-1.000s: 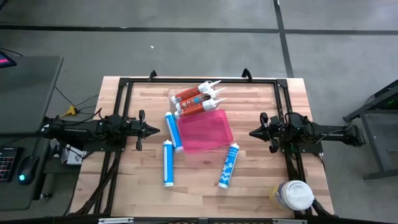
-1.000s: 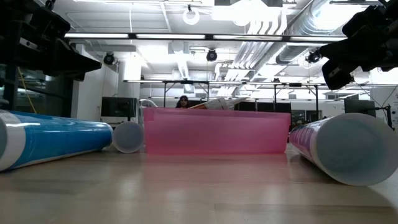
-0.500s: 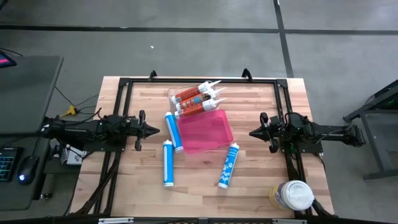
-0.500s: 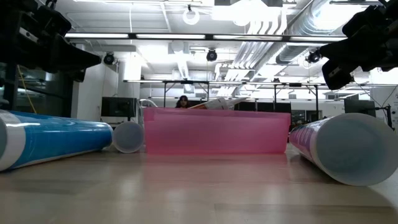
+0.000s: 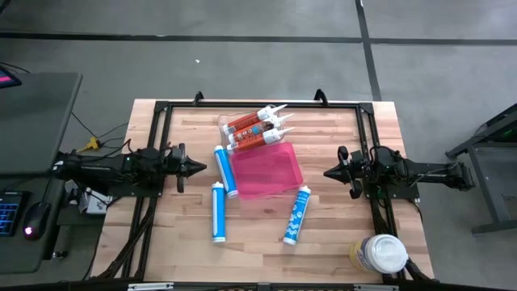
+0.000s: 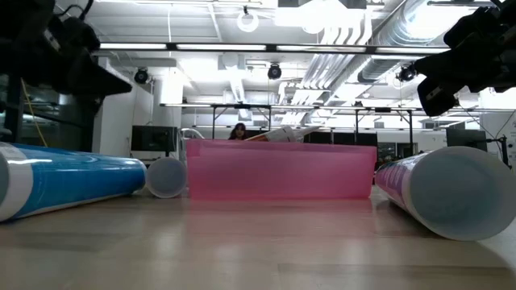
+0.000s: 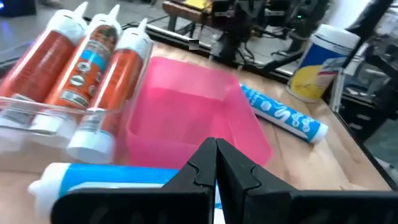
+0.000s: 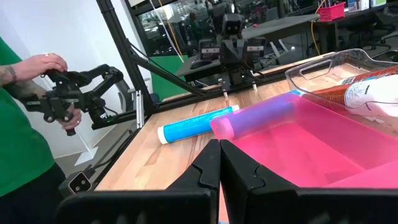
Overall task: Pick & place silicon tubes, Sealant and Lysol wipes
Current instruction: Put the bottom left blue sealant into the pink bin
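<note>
We see the pink tray (image 5: pixel 266 170) lying near the middle of the wooden table (image 5: pixel 161 242), and it is empty in the left wrist view. Just behind it, at the far side, a clear tray (image 5: pixel 230 129) holds three orange cartridges (image 5: pixel 252 128) with white nozzles, side by side.

Three blue tubes lie flat on the wood. One blue tube (image 5: pixel 225 171) touches the left edge of the pink tray. A second blue tube (image 5: pixel 217 212) lies near it, closer to the front edge. The third blue tube (image 5: pixel 296 214) lies just off the front right corner of the pink tray.

The Lysol wipes (image 5: pixel 378 255) stand upright at the front right corner of the table, well apart from the trays. We see its yellow body and white lid also in the left wrist view (image 7: pixel 317 62).

The left gripper (image 5: pixel 196 168) hangs above the table to the left of the pink tray, with its fingers pressed together and nothing between them. The right gripper (image 5: pixel 329 172) hangs on the right of the pink tray, also closed and empty.

In the right wrist view, a person in a green shirt (image 8: pixel 18 143) stands beside the table and holds a dark handle device (image 8: pixel 74 93) with both hands.
</note>
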Robot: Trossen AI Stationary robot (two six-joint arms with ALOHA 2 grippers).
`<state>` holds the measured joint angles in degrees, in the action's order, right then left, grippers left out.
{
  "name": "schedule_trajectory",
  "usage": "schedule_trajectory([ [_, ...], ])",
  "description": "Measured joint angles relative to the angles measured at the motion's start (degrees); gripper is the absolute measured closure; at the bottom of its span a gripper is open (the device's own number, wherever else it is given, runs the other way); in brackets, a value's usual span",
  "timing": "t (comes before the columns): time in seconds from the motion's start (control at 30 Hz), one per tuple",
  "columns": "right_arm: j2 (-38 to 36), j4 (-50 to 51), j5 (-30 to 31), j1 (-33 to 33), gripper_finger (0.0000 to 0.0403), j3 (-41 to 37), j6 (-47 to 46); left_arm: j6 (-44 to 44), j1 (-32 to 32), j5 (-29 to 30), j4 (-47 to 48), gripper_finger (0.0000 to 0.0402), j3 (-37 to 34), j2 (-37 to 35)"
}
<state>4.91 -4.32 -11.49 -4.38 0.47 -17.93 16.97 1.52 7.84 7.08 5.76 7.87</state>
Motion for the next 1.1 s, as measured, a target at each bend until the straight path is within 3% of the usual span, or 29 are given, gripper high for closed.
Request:
schedule_trajectory([
  [0.2, -0.01, 0.17, 0.0, 0.0, 0.0402, 0.0, 0.0, 6.85, 0.0, 0.46, 7.25, 0.0401, 7.34, 5.05],
  [0.53, 0.0, 0.2, 0.0, 0.0, 0.0402, 0.0, 0.0, 35.23, 0.0, 3.27, 24.89, 0.0402, 20.54, 19.2],
  [0.83, 0.0, 0.22, 0.0, 0.0, 0.0402, 0.0, 0.0, 43.72, 0.92, -0.43, 26.4, 0.0402, 27.47, 31.97],
  [1.1, -0.02, 0.23, 0.0, 0.0, 0.0402, 0.0, 0.0, 57.32, 9.16, 7.62, 31.07, 0.0401, 34.09, 43.59],
])
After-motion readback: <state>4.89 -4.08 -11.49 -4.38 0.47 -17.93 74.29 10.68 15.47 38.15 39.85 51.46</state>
